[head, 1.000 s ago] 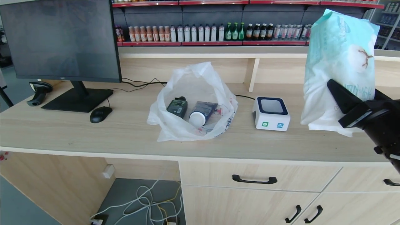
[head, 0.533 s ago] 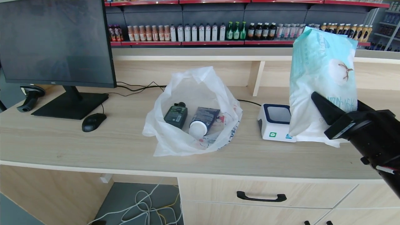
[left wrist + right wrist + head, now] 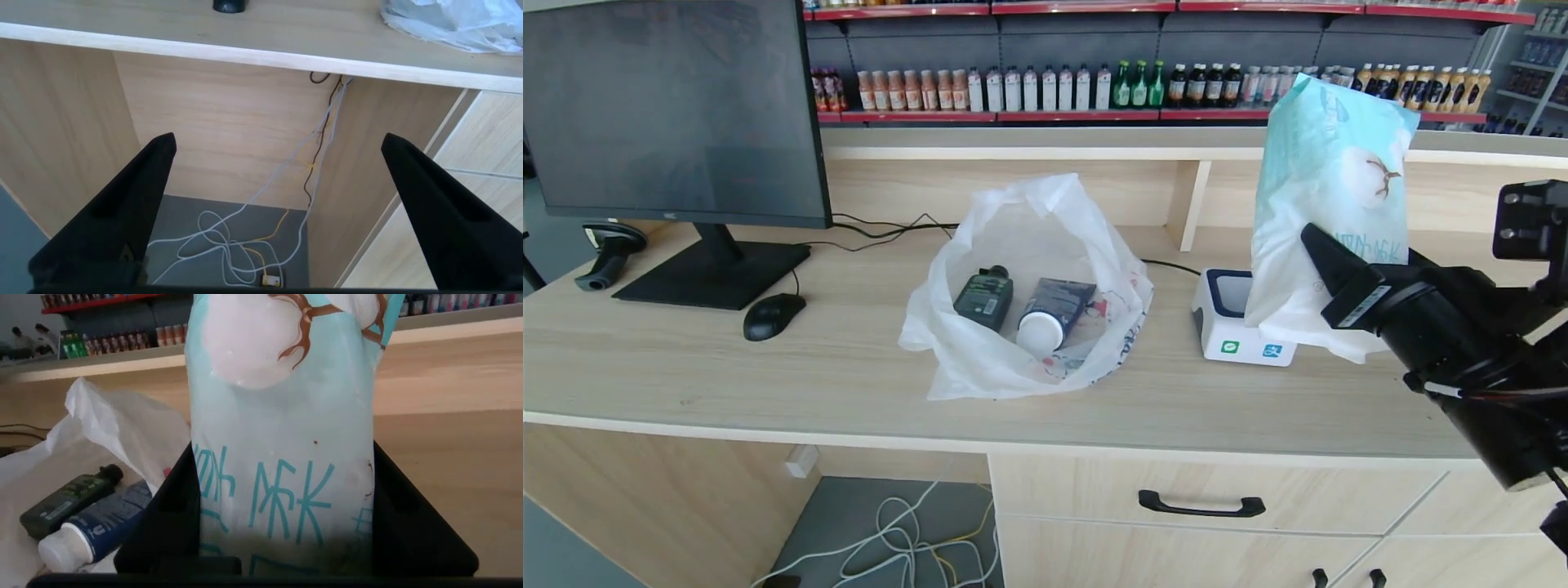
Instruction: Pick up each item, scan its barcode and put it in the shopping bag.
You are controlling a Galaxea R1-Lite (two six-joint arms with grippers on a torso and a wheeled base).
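I have the right gripper [image 3: 1352,253] clamped on the tissue pack [image 3: 1327,163], upright over the scanner [image 3: 1233,327] for its scan; next, I judge, it swings left into the shopping bag [image 3: 1013,212]

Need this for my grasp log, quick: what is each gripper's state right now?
Left gripper: open, holding nothing.
Right gripper: shut on the tall pale-blue plastic pack with a cotton-flower print.
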